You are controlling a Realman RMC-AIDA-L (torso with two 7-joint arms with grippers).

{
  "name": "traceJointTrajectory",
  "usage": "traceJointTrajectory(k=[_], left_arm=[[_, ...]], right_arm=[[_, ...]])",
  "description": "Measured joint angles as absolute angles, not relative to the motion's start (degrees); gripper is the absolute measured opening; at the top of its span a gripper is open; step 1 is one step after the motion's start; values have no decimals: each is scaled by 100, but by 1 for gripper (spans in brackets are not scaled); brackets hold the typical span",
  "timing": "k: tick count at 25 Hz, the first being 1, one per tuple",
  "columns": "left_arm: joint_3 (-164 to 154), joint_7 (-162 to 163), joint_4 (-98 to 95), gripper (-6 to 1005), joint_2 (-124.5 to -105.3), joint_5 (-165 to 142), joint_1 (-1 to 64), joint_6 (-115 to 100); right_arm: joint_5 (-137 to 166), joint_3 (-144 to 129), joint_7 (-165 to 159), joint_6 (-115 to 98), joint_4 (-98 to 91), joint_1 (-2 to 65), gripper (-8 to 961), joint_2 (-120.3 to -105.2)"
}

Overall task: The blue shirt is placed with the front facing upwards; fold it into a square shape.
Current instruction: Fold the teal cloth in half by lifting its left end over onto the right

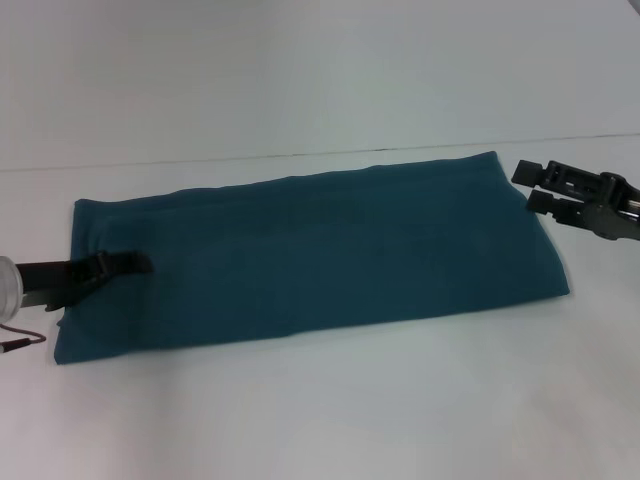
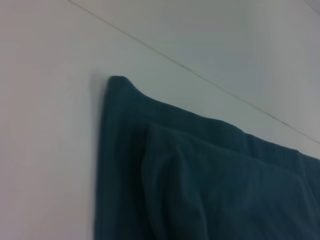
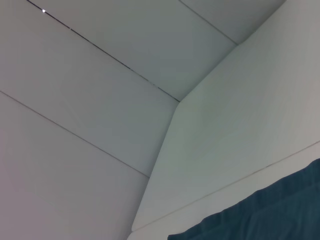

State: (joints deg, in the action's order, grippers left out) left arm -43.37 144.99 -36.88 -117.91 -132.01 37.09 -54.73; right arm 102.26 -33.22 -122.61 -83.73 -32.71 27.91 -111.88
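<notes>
The blue shirt (image 1: 310,255) lies on the white table, folded into a long teal band that runs left to right, with plain cloth up and no print showing. My left gripper (image 1: 128,265) reaches in low over the shirt's left end and rests on or just above the cloth. The left wrist view shows that end's far corner (image 2: 117,87) with a rumpled upper layer (image 2: 200,180) over a lower one. My right gripper (image 1: 537,187) is open and empty, just off the shirt's far right corner. The right wrist view shows only a strip of the shirt's edge (image 3: 270,212).
The white table (image 1: 320,410) runs well past the shirt at the front but only a little at the back. A thin seam line (image 1: 250,158) parts the table from the wall behind the shirt. A red cable end (image 1: 15,345) hangs by my left arm at the left edge.
</notes>
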Motion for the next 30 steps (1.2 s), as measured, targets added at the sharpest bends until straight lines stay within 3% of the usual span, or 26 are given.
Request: traceJointTrajectory(k=[6, 12, 15, 25, 30], left_arm=[[-4367, 14532, -3761, 729, -11766, -13200, 3746, -5531], [-4370, 14529, -3819, 533, -11775, -13194, 3751, -5569], [-4368, 14509, -3821, 333, -11765, -13176, 3743, -5586], [-4357, 14489, -3824, 70, -11754, -13205, 3754, -5543], [-4365, 14430, -3904, 48, -11754, -13210, 3722, -5520]], right_arm=[[10212, -3295, -12260, -8414, -3269, 2742, 892, -11188], [10207, -3269, -12253, -8419, -3269, 2733, 892, -11192], [10205, -3269, -12252, -8420, -3269, 2742, 892, -11193], [10204, -3269, -12252, -8387, -3269, 2786, 892, -11186], [10204, -3269, -12252, -8385, -3269, 2790, 892, -11188]])
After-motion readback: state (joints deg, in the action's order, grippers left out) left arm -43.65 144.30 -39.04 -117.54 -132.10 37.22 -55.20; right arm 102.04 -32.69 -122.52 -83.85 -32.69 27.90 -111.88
